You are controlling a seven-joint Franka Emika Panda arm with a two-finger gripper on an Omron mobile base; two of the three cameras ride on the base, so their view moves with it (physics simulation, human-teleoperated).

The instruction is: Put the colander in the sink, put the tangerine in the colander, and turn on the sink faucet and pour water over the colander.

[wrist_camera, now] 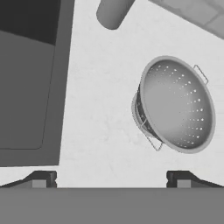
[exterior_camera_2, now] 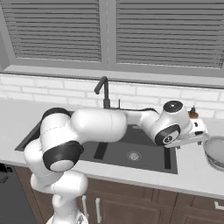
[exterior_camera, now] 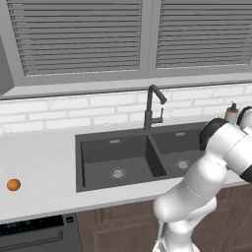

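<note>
A: Claw (wrist_camera: 110, 179) tips spread wide, empty; colander (wrist_camera: 175, 104) upright on counter (wrist_camera: 100, 109), just beside sink (wrist_camera: 26, 87), handles along its long axis.

B: Left base: tangerine (exterior_camera: 13, 184) well apart. Right base: colander right of sink — off-centre pinch could tip it.
</note>
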